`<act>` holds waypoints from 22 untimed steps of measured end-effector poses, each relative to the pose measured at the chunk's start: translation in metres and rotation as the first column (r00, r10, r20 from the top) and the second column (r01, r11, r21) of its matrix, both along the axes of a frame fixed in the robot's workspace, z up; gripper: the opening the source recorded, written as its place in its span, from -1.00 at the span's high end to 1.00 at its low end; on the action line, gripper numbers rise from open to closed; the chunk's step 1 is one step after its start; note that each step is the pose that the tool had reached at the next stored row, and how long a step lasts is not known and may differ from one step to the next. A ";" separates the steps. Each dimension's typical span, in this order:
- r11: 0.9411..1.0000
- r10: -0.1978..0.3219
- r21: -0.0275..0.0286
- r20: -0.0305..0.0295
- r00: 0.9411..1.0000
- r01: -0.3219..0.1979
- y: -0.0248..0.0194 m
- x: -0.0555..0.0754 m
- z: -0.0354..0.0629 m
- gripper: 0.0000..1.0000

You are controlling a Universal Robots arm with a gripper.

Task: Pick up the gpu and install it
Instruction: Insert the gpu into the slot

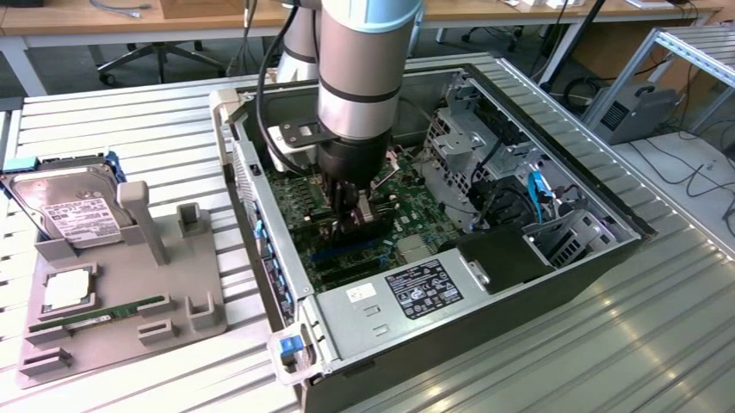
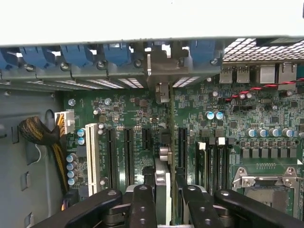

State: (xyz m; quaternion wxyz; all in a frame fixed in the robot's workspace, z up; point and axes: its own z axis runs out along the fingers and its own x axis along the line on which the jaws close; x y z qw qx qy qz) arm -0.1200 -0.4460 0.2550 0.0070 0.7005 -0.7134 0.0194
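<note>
The gpu (image 2: 163, 183) stands on edge inside the open computer case (image 1: 597, 258), seen edge-on as a thin strip between black expansion slots on the green motherboard (image 2: 123, 109). Its silver end bracket (image 2: 160, 66) sits against the case's rear slot openings, below the blue clips. My gripper (image 2: 164, 197) is shut on the gpu, one black finger (image 2: 142, 204) on each side of the card. In the exterior view the gripper (image 1: 350, 225) reaches straight down into the case with the gpu (image 1: 363, 213) over the motherboard. I cannot tell whether the card's edge is down in a slot.
A grey fixture (image 1: 126, 284) at the exterior view's left holds a hard drive (image 1: 75, 211), a RAM stick (image 1: 98, 318) and a square chip (image 1: 67, 288). Inside the case are the power supply (image 1: 425, 288), a drive cage (image 1: 460, 146), a white slot (image 2: 92, 152) and the CPU socket (image 2: 266, 190).
</note>
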 end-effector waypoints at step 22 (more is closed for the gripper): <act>1.000 0.000 -0.004 -0.001 1.000 0.000 -0.0002 0.000 -0.0007 0.19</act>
